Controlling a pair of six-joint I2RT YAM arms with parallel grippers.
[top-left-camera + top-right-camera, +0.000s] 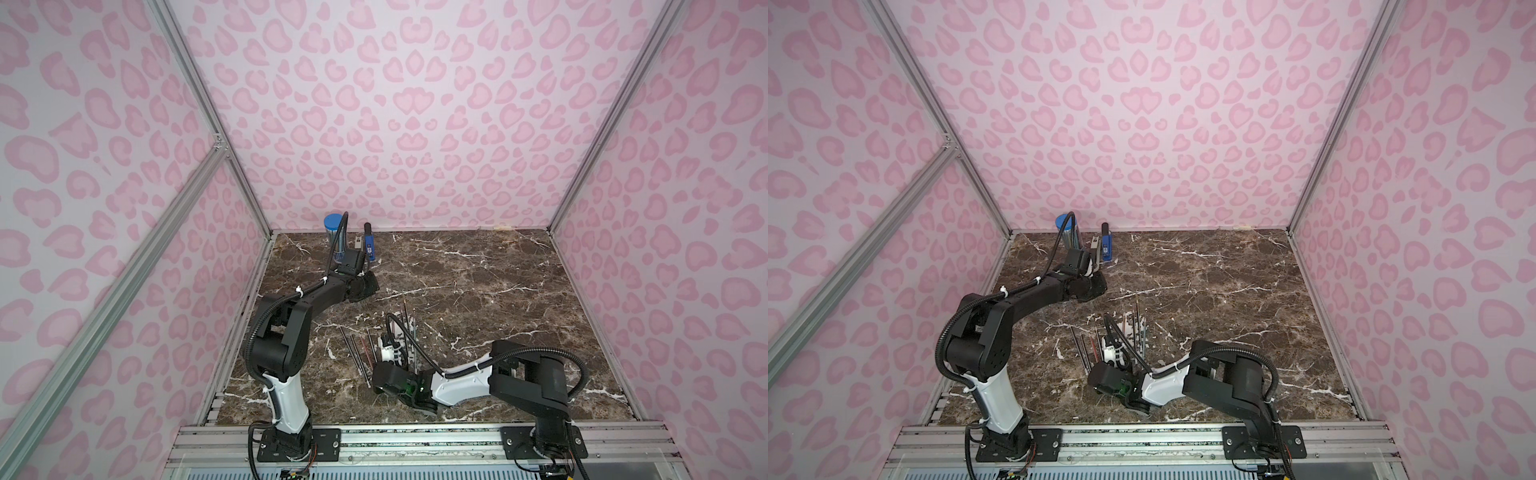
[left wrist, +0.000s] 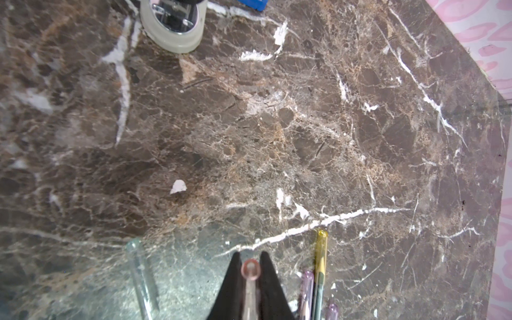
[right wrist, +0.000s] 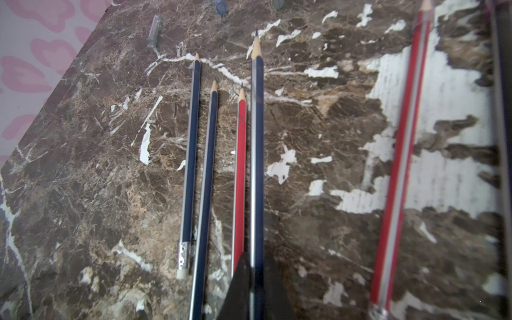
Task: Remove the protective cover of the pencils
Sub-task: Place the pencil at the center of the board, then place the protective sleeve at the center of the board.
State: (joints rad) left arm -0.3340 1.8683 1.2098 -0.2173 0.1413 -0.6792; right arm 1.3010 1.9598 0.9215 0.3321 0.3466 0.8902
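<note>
Clamping a blue pencil (image 3: pixel 257 138), the right gripper (image 3: pixel 256 260) held it with its long axis running away toward the far side, sharpened tip bare. The left gripper (image 2: pixel 250 257), clenched on a pink cap (image 2: pixel 250 270), hung well apart toward the far side, so the right arm was the nearer to the pencils (image 1: pixel 358 354) lying on the counter (image 1: pixel 498 291). Three bare ones lay parallel just left of the held one; a red pencil (image 3: pixel 399 171) to its right, seemingly sleeved at the tip, looked the likely next pick. Loose caps (image 2: pixel 321 249) lay beside the left gripper; nothing stood between the right gripper and that red pencil.
</note>
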